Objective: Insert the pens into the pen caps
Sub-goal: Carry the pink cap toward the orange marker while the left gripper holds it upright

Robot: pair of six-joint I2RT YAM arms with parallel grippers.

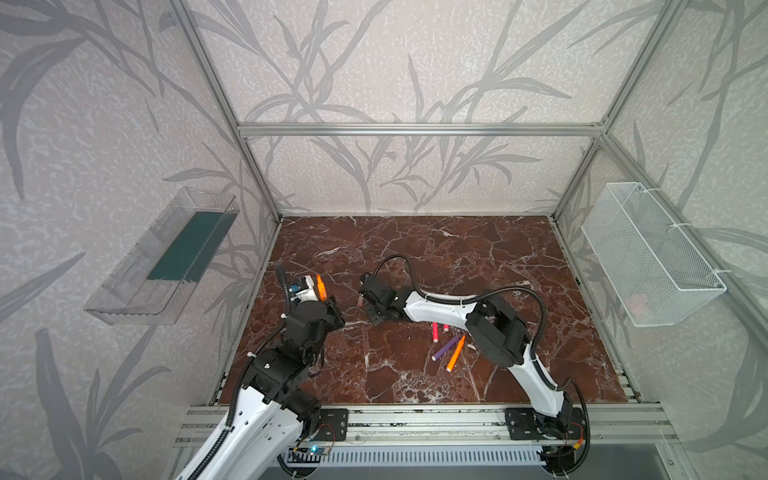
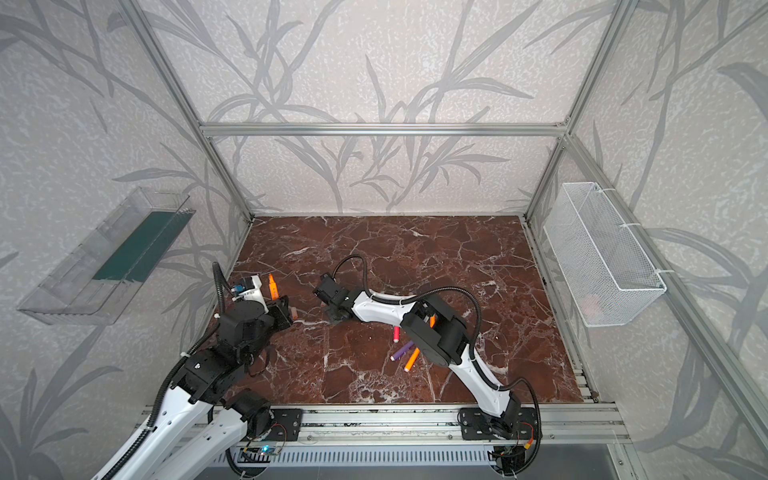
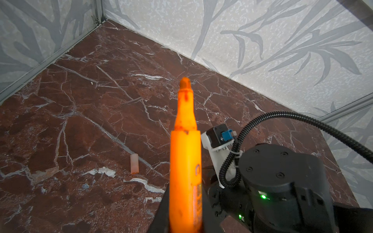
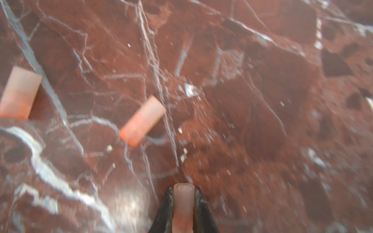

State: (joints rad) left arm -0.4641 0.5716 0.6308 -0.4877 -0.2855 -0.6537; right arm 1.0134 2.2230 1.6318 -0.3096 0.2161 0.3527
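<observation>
On the left wall hangs a clear plastic bin (image 1: 162, 257). Beside it, at the left part of the marble table (image 1: 415, 249), the left gripper (image 1: 327, 300) is raised above the surface. Its jaws are pressed onto an orange pen (image 1: 320, 286), which points up and away from the fingers, tapered tip free, no cap on it. In the left wrist view a loose cap (image 3: 134, 163) lies flat on the marble, to the left of the pen.

Approx. in the middle, the right gripper (image 4: 184, 190) is low over the table and pinches a held cap (image 4: 183, 201) between both fingertips, with the open end facing away from the fingers. In this view (blurred) a second cap (image 4: 142, 121) and a third cap (image 4: 20, 93) lie flat, apart from each other.

More to the right, by the right arm's forearm, the other pens lie on the table. There is a pink-red pen (image 1: 435, 332), and another pink-red pen (image 1: 445, 328) mostly hidden under the arm. Then come a purple pen (image 1: 446, 348) and a second orange pen (image 1: 456, 353), side by side and v. close at the upper ends.

On the right wall hangs a white wire basket (image 1: 652, 253).
</observation>
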